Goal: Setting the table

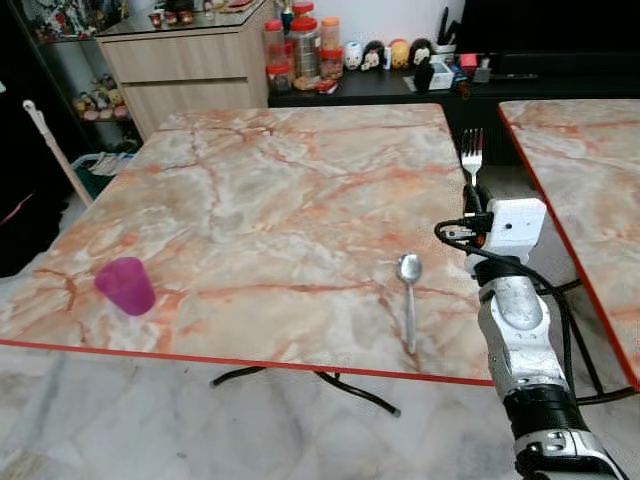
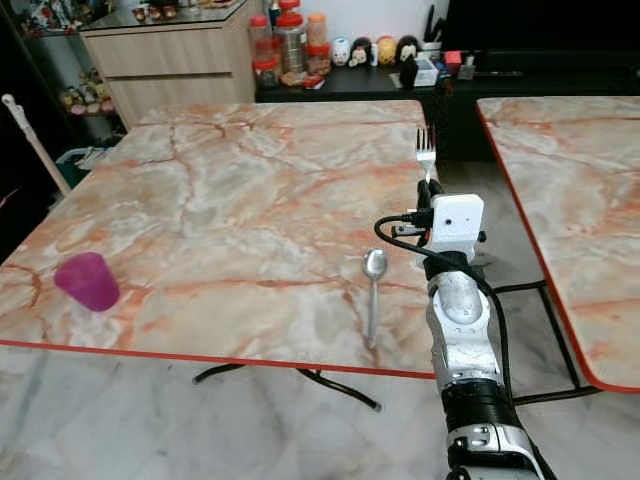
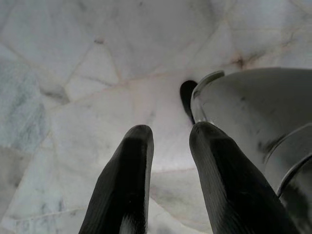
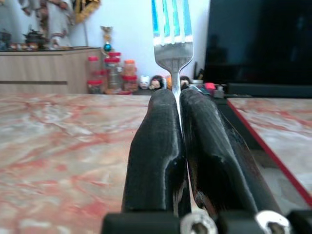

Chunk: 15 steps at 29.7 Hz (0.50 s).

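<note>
Counter [image 1: 260,190]: glossy marble-look w/ red edge. Fork [image 4: 172,34] & spoon [image 1: 409,290]: shiny metal. Cup [image 1: 126,285]: matt purple plastic. Fingers [image 4: 158,146]: matt black, ribbed.

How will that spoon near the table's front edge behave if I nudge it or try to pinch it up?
The spoon looks like thin polished metal lying flat on the smooth marble table, so it will probably slide or spin rather than roll. Its low handle may be awkward to pinch and slippery. It looks stiff and light, like the fork the right gripper holds.
</note>
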Available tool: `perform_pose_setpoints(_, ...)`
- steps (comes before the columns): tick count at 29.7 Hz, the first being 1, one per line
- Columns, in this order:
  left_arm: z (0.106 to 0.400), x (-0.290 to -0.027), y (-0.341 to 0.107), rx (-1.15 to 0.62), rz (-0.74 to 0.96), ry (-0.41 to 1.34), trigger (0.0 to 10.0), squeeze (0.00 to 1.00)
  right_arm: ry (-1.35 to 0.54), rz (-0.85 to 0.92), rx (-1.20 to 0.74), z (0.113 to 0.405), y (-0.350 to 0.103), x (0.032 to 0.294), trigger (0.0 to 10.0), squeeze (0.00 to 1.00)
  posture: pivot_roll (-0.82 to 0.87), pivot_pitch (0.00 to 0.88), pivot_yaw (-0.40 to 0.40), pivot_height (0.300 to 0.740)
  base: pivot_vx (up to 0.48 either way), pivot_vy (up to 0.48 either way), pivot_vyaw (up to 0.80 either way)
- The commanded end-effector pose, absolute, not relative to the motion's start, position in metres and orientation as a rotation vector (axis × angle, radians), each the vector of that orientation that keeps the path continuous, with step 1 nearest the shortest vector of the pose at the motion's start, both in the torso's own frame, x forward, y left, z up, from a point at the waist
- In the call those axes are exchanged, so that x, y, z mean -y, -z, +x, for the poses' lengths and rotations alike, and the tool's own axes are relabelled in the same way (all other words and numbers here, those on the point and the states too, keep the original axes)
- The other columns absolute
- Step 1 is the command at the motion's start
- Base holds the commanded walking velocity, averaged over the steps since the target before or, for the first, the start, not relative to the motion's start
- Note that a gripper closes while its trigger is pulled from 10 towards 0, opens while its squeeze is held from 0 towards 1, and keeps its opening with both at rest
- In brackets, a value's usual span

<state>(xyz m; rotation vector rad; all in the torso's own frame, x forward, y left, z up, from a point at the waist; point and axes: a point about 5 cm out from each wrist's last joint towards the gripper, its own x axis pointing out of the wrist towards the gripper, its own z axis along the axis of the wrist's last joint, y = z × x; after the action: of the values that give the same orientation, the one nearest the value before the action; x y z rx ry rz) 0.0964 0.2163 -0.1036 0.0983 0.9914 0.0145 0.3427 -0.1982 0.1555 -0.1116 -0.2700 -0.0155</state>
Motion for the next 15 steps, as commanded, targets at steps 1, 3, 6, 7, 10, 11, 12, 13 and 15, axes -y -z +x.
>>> perform_pose_setpoints(1,0.0901,-0.2187,0.1049,-1.012,0.107,-0.022,10.0,0.00,0.007,-0.115,0.278,0.3427,-0.1564,0.1963,10.0,0.00,-0.12,0.000,0.081,0.736,0.000,-0.244,0.00)
perform_pose_setpoints(3,0.0895,-0.2188,0.1050,-1.014,0.109,-0.020,10.0,0.00,0.003,-0.116,0.282,0.3421,-0.1571,0.1955,10.0,0.00,-0.13,0.000,0.082,0.736,0.000,-0.246,0.00)
perform_pose_setpoints(6,0.0889,-0.2185,0.1052,-1.015,0.109,-0.019,10.0,0.00,0.002,-0.118,0.288,0.3430,-0.1595,0.1954,10.0,0.00,-0.13,0.000,0.081,0.736,0.000,-0.249,0.00)
perform_pose_setpoints(7,0.0888,-0.2183,0.1053,-1.015,0.110,-0.019,10.0,0.00,0.001,-0.119,0.289,0.3436,-0.1599,0.1955,10.0,0.00,-0.13,0.000,0.081,0.736,0.000,-0.244,0.00)
perform_pose_setpoints(10,0.0884,-0.2181,0.1054,-1.016,0.110,-0.019,10.0,0.00,0.000,-0.120,0.290,0.3441,-0.1604,0.1951,10.0,0.00,-0.13,0.000,0.080,0.736,0.000,-0.247,0.00)
perform_pose_setpoints(11,0.0881,-0.2178,0.1055,-1.016,0.110,-0.019,10.0,0.00,-0.004,-0.122,0.291,0.3443,-0.1607,0.1944,10.0,0.00,-0.13,0.000,0.077,0.736,0.000,-0.247,0.00)
perform_pose_setpoints(12,0.0879,-0.2176,0.1056,-1.017,0.110,-0.019,10.0,0.00,-0.006,-0.123,0.291,0.3444,-0.1609,0.1940,10.0,0.00,-0.13,0.000,0.077,0.736,0.000,-0.244,0.00)
perform_pose_setpoints(13,0.0878,-0.2176,0.1056,-1.017,0.110,-0.019,10.0,0.00,-0.008,-0.124,0.291,0.3445,-0.1611,0.1936,10.0,0.00,-0.13,0.000,0.077,0.736,0.000,-0.251,0.00)
perform_pose_setpoints(15,0.0872,-0.2172,0.1058,-1.017,0.110,-0.020,10.0,0.00,-0.011,-0.124,0.291,0.3447,-0.1612,0.1935,10.0,0.00,-0.13,0.000,0.075,0.736,0.000,-0.274,0.00)
